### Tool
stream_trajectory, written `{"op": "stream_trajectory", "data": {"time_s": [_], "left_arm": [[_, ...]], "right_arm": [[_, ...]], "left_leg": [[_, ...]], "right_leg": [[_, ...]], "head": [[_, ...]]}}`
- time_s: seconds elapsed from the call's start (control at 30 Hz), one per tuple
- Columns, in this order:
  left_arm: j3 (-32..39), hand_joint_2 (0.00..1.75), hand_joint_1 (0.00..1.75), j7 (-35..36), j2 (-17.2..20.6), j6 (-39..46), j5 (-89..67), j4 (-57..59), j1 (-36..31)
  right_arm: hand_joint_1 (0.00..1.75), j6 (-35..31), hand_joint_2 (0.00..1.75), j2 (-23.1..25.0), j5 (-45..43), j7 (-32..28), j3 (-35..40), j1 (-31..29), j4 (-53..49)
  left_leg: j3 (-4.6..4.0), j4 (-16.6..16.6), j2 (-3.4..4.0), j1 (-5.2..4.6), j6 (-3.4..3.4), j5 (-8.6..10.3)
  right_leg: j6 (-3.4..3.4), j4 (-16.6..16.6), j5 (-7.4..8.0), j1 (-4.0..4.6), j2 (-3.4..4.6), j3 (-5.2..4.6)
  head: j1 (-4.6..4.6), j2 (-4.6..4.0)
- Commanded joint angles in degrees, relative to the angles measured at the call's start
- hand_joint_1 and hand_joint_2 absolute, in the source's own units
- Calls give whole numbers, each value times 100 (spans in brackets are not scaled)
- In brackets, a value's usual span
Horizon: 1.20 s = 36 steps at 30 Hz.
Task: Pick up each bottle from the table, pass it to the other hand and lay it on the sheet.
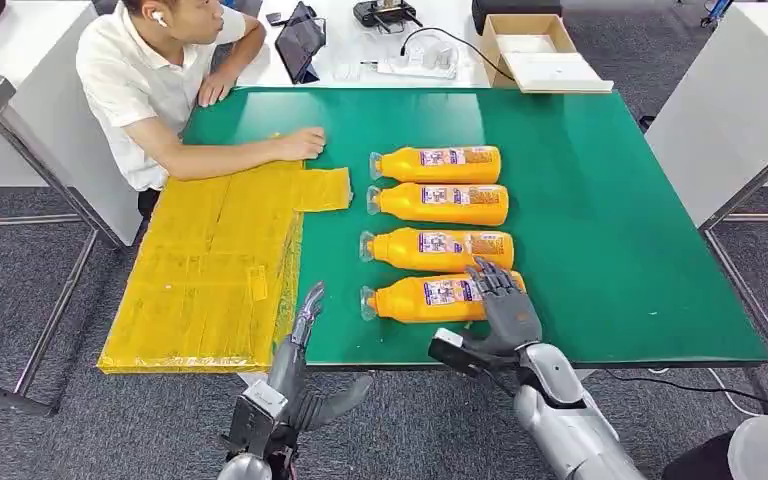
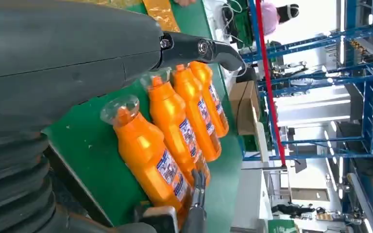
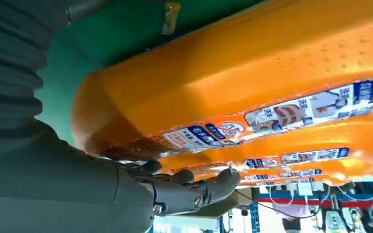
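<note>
- Yellow sheet (image 1: 210,270) covers the green tabletop (image 1: 620,250) at left.
- Left robot hand (image 1: 305,320) hovers open, holding nothing.
- Right robot hand (image 1: 505,300) rests spread on the nearest bottle (image 1: 430,298), not yet gripping; the smooth bottle may roll into its neighbours.

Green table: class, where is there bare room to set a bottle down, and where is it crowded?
Free: the green table right of the bottle row, and the strip between row and yellow sheet. Crowded: the middle, where the right hand rests on the nearest bottle.
</note>
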Motion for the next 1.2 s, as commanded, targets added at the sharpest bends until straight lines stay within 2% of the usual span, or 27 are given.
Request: {"op": "stream_trajectory", "data": {"time_s": [0.03, 0.17, 0.23, 0.27, 0.3, 0.33, 0.37, 0.43, 0.93, 0.97, 1.0, 1.07, 1.1, 1.2], "left_arm": [[-158, 175, 0, 132, 161, -2, -46, 203, -177], [-137, 175, 0, 175, 160, 18, -95, 231, -210], [-139, 175, 0, 181, 160, 12, -101, 266, -237], [-141, 175, 0, 181, 159, 3, -97, 293, -253], [-135, 175, 0, 181, 166, 2, -97, 298, -265], [-132, 175, 0, 181, 165, 1, -97, 296, -277], [-132, 175, 0, 179, 167, -3, -98, 307, -285], [-126, 175, 0, 179, 175, -18, -94, 316, -308], [-159, 175, 0, 181, 214, -52, -88, 334, -256], [-146, 175, 0, 191, 217, -58, -59, 314, -243], [-105, 175, 0, 204, 203, -100, 63, 301, -231], [-86, 175, 0, 210, 206, -116, 124, 305, -234], [35, 175, 0, 276, 145, -194, 435, 260, -186], [274, 175, 0, 596, 60, -490, 1247, 92, -66]], "right_arm": [[0, 174, 175, 184, 286, 531, 512, -660, 1246], [0, 431, 175, 229, 508, 959, 646, -963, 1623], [0, 641, 175, 249, 436, 942, 612, -1053, 1795], [10, 726, 175, 241, 429, 933, 629, -1088, 1889], [70, 746, 175, 223, 420, 921, 623, -1091, 1924], [89, 748, 175, 220, 424, 920, 626, -1090, 1937], [152, 816, 175, 239, 401, 916, 614, -1117, 2006], [171, 972, 175, 227, 344, 923, 588, -1143, 2125], [175, 1092, 175, 304, -7, 617, 401, -849, 2248], [175, 1082, 175, 314, -151, 392, 331, -806, 2177], [175, 1217, 175, 351, -613, -142, 49, -720, 2068], [175, 1275, 175, 339, -788, -315, -41, -646, 2016], [175, 1286, 175, 361, -1213, -861, -257, -467, 1747], [175, 1174, 175, 392, -1518, -1107, -301, -211, 1287]], "left_leg": [[30, -4, 26, 9, -14, -10], [26, -4, 21, 5, -8, -4], [31, -4, 20, 5, -7, -3], [37, -3, 21, 7, -11, -4], [46, -7, 20, 10, -13, -3], [47, -6, 11, 7, -9, -1], [56, -7, 11, 10, -13, -1], [58, -7, 6, 7, -11, 1], [93, -15, -7, 11, -10, 2], [91, -13, -8, 10, -8, 3], [94, -10, -6, 8, -5, 1], [95, -16, -12, 13, -10, 3], [96, -12, -10, 8, -6, 2], [104, -15, -4, 14, -9, -1]], "right_leg": [[-16, -9, -3, 11, 13, 26], [-11, -5, -1, 7, 10, 22], [-11, -6, 0, 7, 7, 26], [-15, -6, -2, 9, 5, 33], [-18, -13, -1, 12, 3, 44], [-14, -12, -1, 9, -4, 46], [-18, -14, -1, 12, -6, 55], [-15, -12, -1, 10, -8, 58], [-16, -25, -3, 14, -20, 95], [-14, -23, -3, 13, -19, 92], [-11, -19, -4, 11, -14, 92], [-16, -28, -3, 17, -24, 97], [-11, -21, -4, 13, -19, 96], [-14, -28, -4, 20, -17, 106]], "head": [[0, 0], [0, 0], [0, -2], [0, -2], [0, 0], [0, 0], [0, 0], [0, 0], [0, 0], [0, 0], [0, 0], [0, 0], [0, 0], [2, 0]]}}
